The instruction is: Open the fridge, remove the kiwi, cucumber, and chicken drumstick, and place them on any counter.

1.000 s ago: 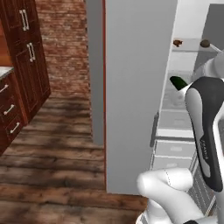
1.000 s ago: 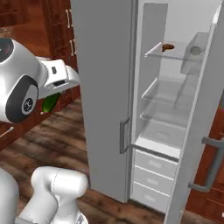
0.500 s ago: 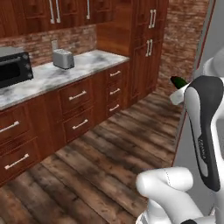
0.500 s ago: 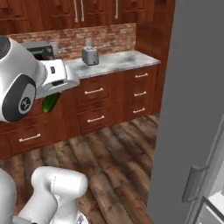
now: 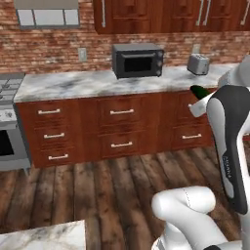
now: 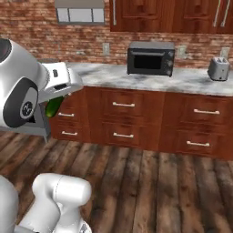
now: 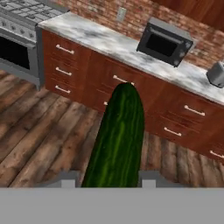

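**Cucumber in the end effector, facing the brick-wall kitchen run**

Red brick [image 5: 53,49] backs a long marble tabletop [image 5: 88,84] on reddish-brown drawer cabinets [image 6: 127,119], with plank wood flooring [image 5: 83,190] in front. On that tabletop a dark microwave [image 5: 138,60] stands against the wall, and a silver toaster [image 6: 218,69] sits well to its right. A stove [image 5: 7,127] with an oven door closes off the left end of the run, its burners showing in the hand view [image 7: 26,8]. Upper wood cabinets [image 6: 173,16] hang above the microwave. A corner of another marble top [image 5: 44,237] shows at the lower left of the left base view.

Held in the end effector [image 7: 108,180] is the cucumber [image 7: 118,135], its jaws closed narrowly on the near end, one fingertip on either side. The dark green vegetable points away from the hand, in the air above the floor, apart from the tabletop. From the right base view its green body [image 6: 53,106] pokes out below the white hand; from the left base view just its tip [image 5: 197,91] shows beside the arm.
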